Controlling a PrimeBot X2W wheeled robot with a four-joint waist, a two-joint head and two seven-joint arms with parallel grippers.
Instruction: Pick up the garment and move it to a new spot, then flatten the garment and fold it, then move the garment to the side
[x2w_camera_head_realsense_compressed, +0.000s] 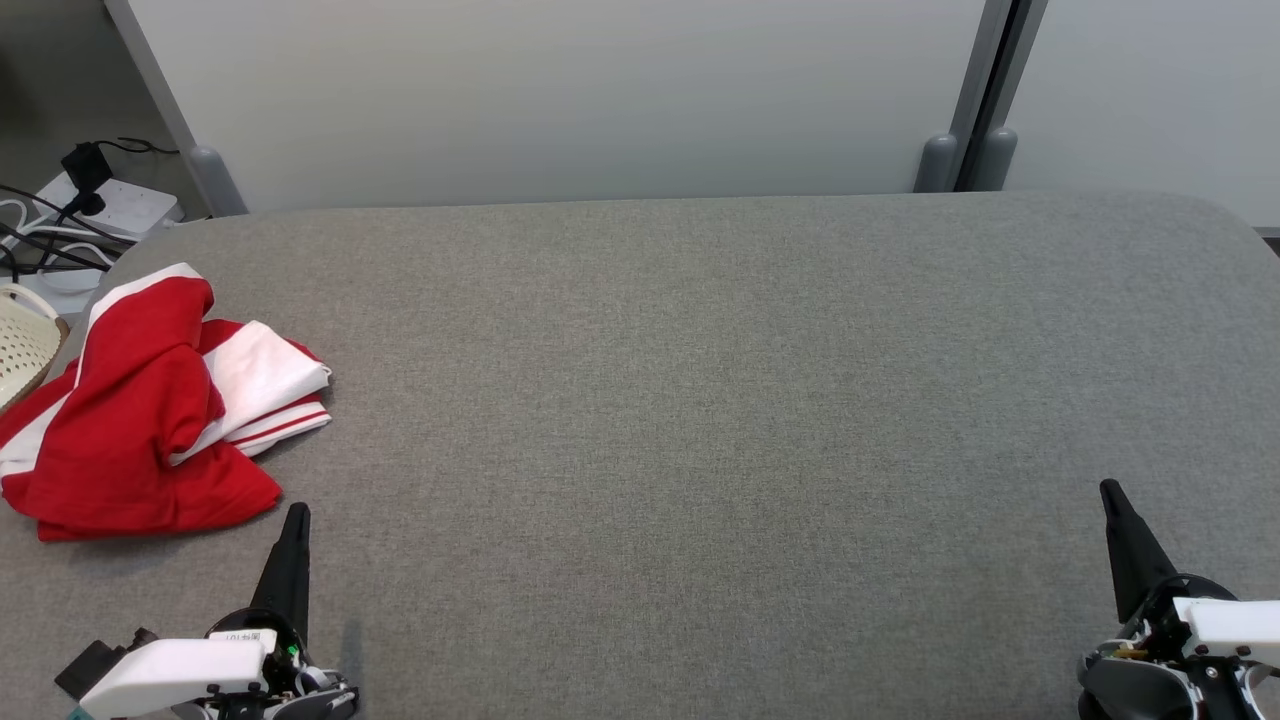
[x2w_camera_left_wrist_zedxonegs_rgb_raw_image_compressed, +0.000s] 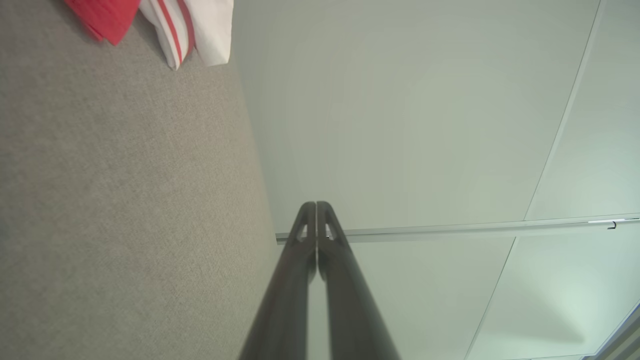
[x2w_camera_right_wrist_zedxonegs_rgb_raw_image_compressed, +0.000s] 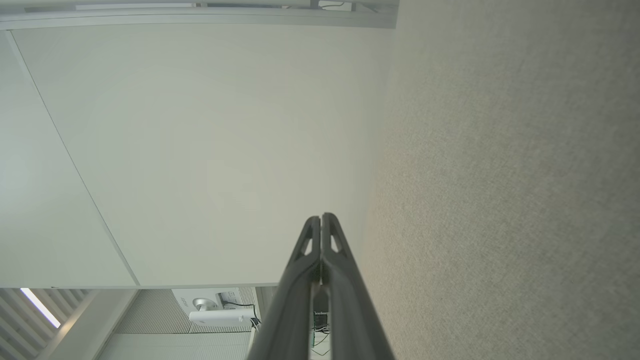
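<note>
— Our left gripper (x2w_camera_head_realsense_compressed: 297, 512), long dark fingers on a white wrist, lay nearest us at the lower left, its jaws pressed together on nothing. What of the other?

— We saw our right gripper (x2w_camera_head_realsense_compressed: 1108, 490), of the same make, at the lower right, likewise closed tight and empty. Under both spread the broad grey fabric-covered table (x2w_camera_head_realsense_compressed: 700, 400).

— And behind it?

— Pale flat wall panels (x2w_camera_head_realsense_compressed: 560, 100) stood along the far edge.

— Where lay the crumpled red-and-white cloth garment (x2w_camera_head_realsense_compressed: 140, 420)?

— We found it heaped at the table's left edge, near our left gripper but apart from it. Beside it we saw a cream perforated plastic basket (x2w_camera_head_realsense_compressed: 20, 345), and farther back a white power strip (x2w_camera_head_realsense_compressed: 130, 205) with black cables.
</note>
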